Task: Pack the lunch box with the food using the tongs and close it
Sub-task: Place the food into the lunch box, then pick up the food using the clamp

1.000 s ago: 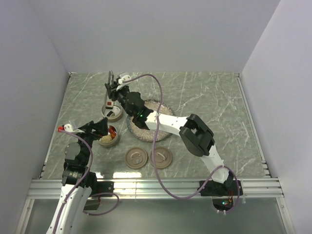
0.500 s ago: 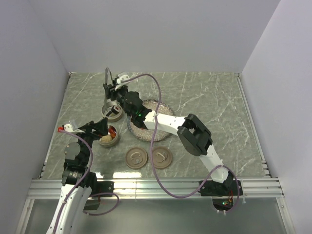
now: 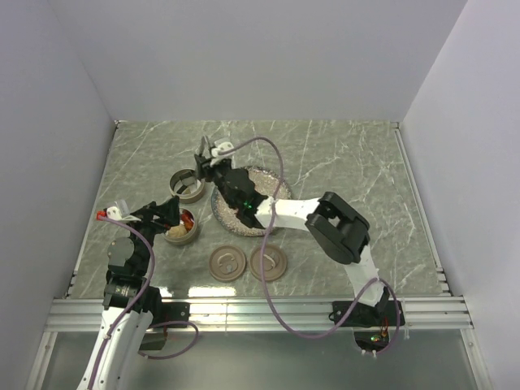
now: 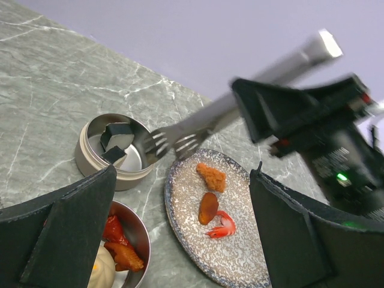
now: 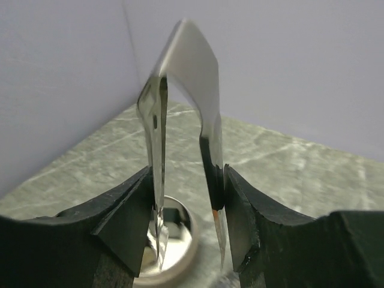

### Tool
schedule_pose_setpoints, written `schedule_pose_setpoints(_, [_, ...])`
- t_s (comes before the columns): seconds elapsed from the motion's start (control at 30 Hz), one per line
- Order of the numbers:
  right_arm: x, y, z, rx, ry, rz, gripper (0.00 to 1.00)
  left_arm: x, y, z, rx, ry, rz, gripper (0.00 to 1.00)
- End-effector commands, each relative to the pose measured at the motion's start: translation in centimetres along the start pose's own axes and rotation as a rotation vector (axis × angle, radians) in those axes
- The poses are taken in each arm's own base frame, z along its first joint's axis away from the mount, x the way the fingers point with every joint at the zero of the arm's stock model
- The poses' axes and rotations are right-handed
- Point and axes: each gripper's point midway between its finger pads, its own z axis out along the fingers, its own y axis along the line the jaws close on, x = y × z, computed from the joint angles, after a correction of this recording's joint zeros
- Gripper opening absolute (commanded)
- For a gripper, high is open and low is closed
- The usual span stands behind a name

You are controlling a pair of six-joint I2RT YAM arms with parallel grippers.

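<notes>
Pinching the tongs in the right pincer, tips at the speckled plate rim, orange nugget just inward; left pincer spread wide.

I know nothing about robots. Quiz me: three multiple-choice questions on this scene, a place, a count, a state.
1. Where are the two round lids? A) on the tins B) in a gripper C) on the table, near the plate.
2. How many food pieces lie on the plate? A) three B) one C) six.
3. The right gripper is: A) open, empty B) shut on the tongs C) holding a lid.
Answers: C, both lie on marble; A, three show; B, its fingers clamp both tong arms.
</notes>
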Motion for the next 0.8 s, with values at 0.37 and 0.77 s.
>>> schedule_pose_setpoints(0.37, [-9.8, -7.8, -8.9, 0.182, -0.195, -0.030, 0.55, -0.2, -0.4, 0.3, 0.022, -0.009, 0.002, 1.00])
schedule_pose_setpoints(0.77, [-8.3, -10.4, -8.9, 0.261, -0.176, -0.040, 0.54, -0.1, -0.8, 0.4, 0.043, -0.004, 0.005, 0.99])
